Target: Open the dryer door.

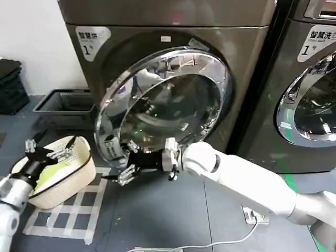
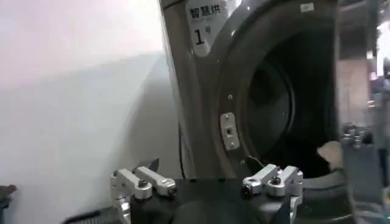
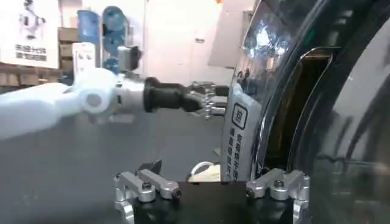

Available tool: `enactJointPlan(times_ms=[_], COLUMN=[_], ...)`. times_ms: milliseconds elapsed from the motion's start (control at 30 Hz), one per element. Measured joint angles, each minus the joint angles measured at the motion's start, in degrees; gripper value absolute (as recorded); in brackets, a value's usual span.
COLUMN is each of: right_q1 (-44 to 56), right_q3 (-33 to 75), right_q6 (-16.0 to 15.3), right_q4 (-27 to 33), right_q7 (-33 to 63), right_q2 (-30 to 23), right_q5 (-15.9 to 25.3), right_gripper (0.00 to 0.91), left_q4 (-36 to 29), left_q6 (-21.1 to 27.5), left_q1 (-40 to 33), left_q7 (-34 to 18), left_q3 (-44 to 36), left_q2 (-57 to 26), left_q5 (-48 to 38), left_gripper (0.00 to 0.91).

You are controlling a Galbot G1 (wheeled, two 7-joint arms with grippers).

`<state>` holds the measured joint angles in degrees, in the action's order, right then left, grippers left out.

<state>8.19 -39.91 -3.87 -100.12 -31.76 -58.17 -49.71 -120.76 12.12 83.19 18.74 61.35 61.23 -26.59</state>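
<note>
The dryer door (image 1: 168, 105), a wide chrome ring around dark glass, stands partly swung out from the bronze-grey machine (image 1: 252, 47). My right gripper (image 1: 126, 169) is at the door's lower left rim, by a white label. In the right wrist view the gripper (image 3: 213, 192) is open with nothing between its fingers, and the door's edge (image 3: 244, 134) lies just beyond it. My left gripper (image 1: 50, 149) hovers open over a white basket. In the left wrist view the gripper (image 2: 210, 189) faces the dark drum opening (image 2: 274, 109).
The white basket (image 1: 84, 157) holds yellow-green cloth and sits on a taped floor grid (image 1: 68, 215). A grey crate (image 1: 63, 105) lies by the wall. A second, darker machine (image 1: 310, 94) stands to the right. A cable and plug (image 1: 252, 215) lie on the floor.
</note>
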Motion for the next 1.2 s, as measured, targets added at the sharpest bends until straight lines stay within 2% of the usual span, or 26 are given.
enactJointPlan(times_ms=[467, 667, 1200], right_q1=[4.30, 7.26, 16.66], right_q3=[3.26, 5.63, 14.77], right_q6=[2.29, 4.12, 9.41], right_q4=[-7.69, -10.43, -13.08], right_q7=[-5.12, -7.92, -17.25], right_q2=[8.01, 11.53, 19.23], right_q5=[0.08, 1.54, 2.73], right_gripper=[0.907, 0.907, 0.907], left_q4=[3.76, 3.68, 6.53], left_q6=[-2.54, -3.03, -2.91], left_q1=[-5.41, -6.70, -13.36], left_q7=[2.73, 4.19, 5.94], left_q3=[-7.33, -11.21, -19.68], left_q2=[-4.52, -6.14, -12.40], left_q5=[0.68, -1.43, -4.82], left_gripper=[0.907, 0.907, 0.907])
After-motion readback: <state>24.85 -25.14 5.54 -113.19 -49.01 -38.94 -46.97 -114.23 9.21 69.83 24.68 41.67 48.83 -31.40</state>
